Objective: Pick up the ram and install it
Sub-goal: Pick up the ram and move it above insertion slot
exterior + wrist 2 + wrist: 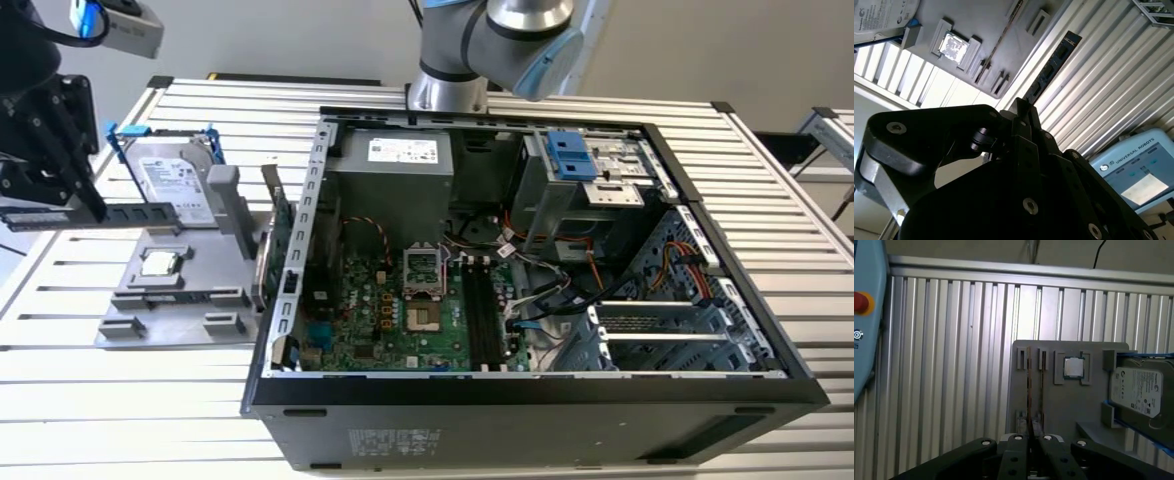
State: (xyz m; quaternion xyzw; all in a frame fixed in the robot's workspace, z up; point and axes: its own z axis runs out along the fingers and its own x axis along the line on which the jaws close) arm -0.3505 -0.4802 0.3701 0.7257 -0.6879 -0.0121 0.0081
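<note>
A black gripper (83, 203) hangs over the slatted worktop (54, 400) at the exterior view's upper left, well apart from the open computer case (534, 410). Its jaws are closed on the ram stick (134, 215), which is held level and lifted, near the grey holder (147, 325) but not touching it.

Judged risks: the stick reaches far beyond the jaws, so a knock on its free end could twist it in the grip; the case wall (314, 200) and the green card (282, 240) standing just beside it lie between the stick and the board, and either could catch a low pass; the memory slots (481, 310) are narrow, with loose cables (534, 300) just beside them, so a slight tilt could jam the stick or snag a wire.

The exterior view gives the case, the slots and the wide gap between them and the gripper. The second wrist view gives the ram stick (1054, 62) flat-on, its dark chips in a row, running out from the closed jaws, with a control pendant (1136, 172) on the worktop beyond. The first wrist view looks past the jaws onto the holder (1064, 405), with its processor chip (1073, 367) and hard drive (1139, 390); the stick there is edge-on and hard to make out.
</note>
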